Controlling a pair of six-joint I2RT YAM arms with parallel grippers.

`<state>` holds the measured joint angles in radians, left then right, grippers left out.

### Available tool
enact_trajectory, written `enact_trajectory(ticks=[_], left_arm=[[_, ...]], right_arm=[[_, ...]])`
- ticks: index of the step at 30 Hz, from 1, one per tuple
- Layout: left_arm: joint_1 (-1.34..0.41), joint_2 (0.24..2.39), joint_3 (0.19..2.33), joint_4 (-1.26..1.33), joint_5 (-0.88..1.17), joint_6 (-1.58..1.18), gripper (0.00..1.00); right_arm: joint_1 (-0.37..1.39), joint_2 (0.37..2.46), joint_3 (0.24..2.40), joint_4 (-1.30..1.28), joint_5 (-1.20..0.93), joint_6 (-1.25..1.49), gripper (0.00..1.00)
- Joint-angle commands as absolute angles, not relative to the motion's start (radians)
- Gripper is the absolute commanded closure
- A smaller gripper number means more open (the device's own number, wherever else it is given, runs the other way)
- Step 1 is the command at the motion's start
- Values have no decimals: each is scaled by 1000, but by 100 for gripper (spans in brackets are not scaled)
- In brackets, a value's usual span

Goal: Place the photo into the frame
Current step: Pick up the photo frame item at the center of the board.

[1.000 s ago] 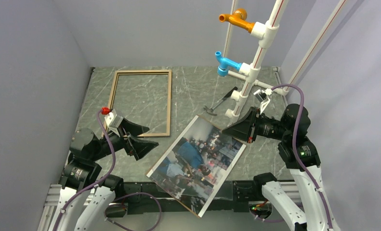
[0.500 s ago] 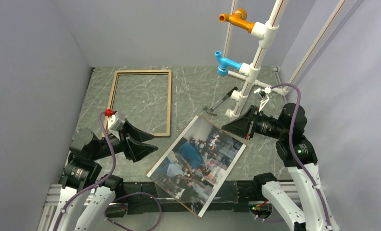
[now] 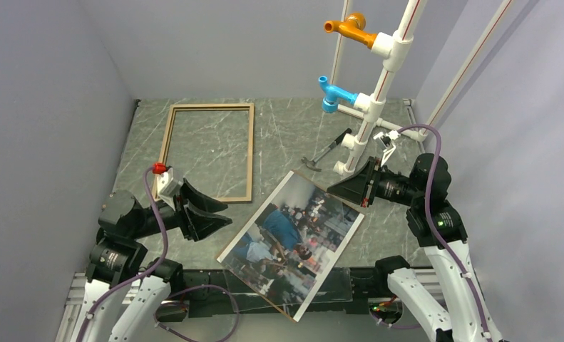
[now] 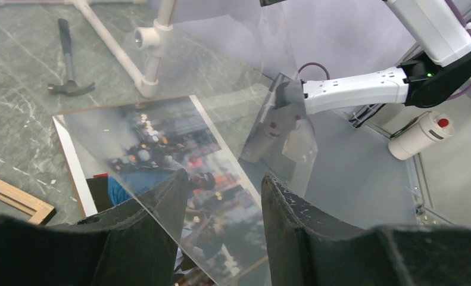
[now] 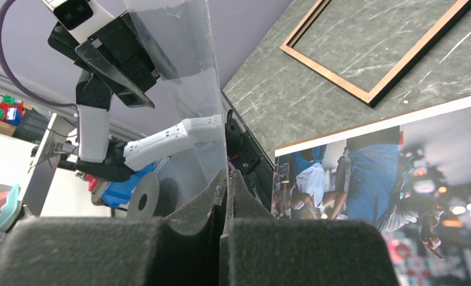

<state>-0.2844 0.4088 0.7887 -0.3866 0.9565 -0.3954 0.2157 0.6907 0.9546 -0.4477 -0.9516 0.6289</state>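
Slanting near frame (image 3: 251,153), photo (image 3: 291,241) is noted; right gripper (image 3: 331,190) is clamped on clear pane (image 5: 179,89); left gripper (image 3: 229,212) is seen parted.

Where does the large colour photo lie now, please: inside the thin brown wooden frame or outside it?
Outside. The photo lies face up, apart from the frame, whose opening shows only tabletop.

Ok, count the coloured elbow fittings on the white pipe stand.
2: an orange fitting high on the pipe stand, a blue fitting below it. More may sit above the view.
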Motion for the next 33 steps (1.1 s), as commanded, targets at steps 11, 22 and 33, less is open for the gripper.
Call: enact_trajectory(ticks=[11, 22, 33], left_arm=[[-287, 417, 853, -430, 968, -348, 74], [-288, 410, 883, -438, 974, -356, 94], [-288, 441, 897, -277, 933, -521, 100]], right_arm=[[218, 677, 934, -377, -936, 635, 100], [218, 673, 918, -341, -974, 631, 92], [219, 620, 834, -219, -994, 678, 7]])
